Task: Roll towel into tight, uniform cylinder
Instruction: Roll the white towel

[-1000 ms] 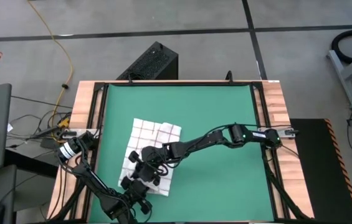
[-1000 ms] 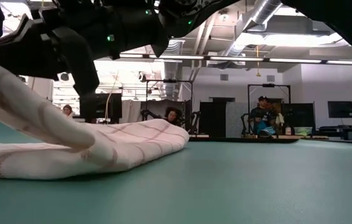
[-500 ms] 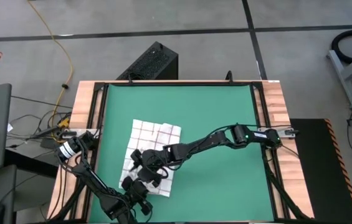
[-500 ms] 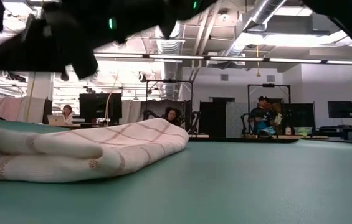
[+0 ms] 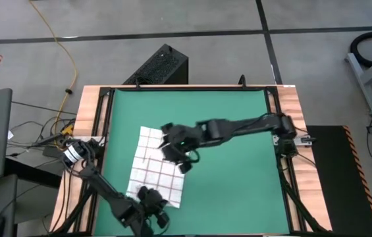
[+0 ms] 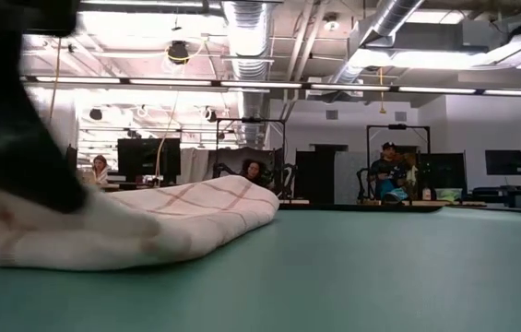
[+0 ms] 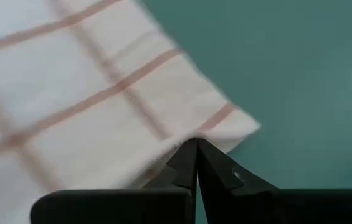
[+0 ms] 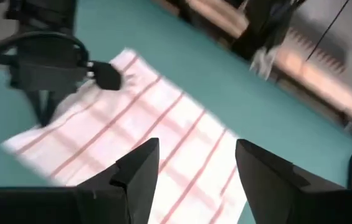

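The right gripper (image 5: pixel 178 155) hangs over the far part of the thin white towel with red grid lines (image 5: pixel 154 168), fingers spread wide and empty. The left gripper (image 7: pixel 195 148), fingers closed, rests at the towel's near corner. The towel lies loosely folded on the green-matted desk (image 5: pixel 232 125); no cylinder yet, so rolling has barely begun.

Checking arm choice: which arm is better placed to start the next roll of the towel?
Probably the left: its shut tool sits at the towel's near corner, while the right tool hangs open above it.
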Tool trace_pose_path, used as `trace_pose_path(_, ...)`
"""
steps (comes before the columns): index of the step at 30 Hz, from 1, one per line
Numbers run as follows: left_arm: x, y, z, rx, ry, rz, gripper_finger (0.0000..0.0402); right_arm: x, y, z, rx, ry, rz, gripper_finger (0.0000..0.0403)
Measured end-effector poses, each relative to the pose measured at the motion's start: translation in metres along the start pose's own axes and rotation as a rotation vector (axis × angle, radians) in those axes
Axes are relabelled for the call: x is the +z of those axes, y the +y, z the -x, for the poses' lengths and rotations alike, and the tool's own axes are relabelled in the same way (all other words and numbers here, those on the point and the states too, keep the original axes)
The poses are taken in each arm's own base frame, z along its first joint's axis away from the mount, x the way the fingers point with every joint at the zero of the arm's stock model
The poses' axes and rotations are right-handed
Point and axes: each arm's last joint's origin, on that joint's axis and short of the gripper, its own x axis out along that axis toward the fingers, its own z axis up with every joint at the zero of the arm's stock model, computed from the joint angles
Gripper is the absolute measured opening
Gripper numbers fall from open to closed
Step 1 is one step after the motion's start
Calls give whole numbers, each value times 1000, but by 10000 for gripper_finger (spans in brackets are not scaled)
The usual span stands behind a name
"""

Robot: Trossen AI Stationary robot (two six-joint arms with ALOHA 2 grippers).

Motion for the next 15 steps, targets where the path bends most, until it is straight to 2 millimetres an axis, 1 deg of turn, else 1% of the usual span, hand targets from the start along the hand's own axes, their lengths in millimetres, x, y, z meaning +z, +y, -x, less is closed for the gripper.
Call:
trace_pose_path(4, 25, -7, -19, -87, 61, -116, 0, -3, 8, 43, 63, 87, -50, 226)
trace_pose_path(6, 38, -7, -23, -130, 143, -183, 0, -4, 16, 64, 96, 127, -71, 222)
trace_pose_path(7, 47, -7, -22, -165, 198, -216, 0, -4, 21, 72, 114, 145, -80, 221)
trace_pose_path(9, 68, -8, -11, -272, 315, -302, 0, -6, 33, 86, 161, 176, -96, 218)
trace_pose_path(11, 92, -8, 6, -388, 381, -355, 0, -9, 47, 96, 212, 199, -115, 215)
trace_pose_path(13, 118, -5, 31, -456, 378, -390, 0, -11, 62, 107, 246, 200, -132, 213)
trace_pose_path(15, 145, 4, 62, -468, 325, -379, 0, -16, 76, 116, 259, 204, -162, 210)
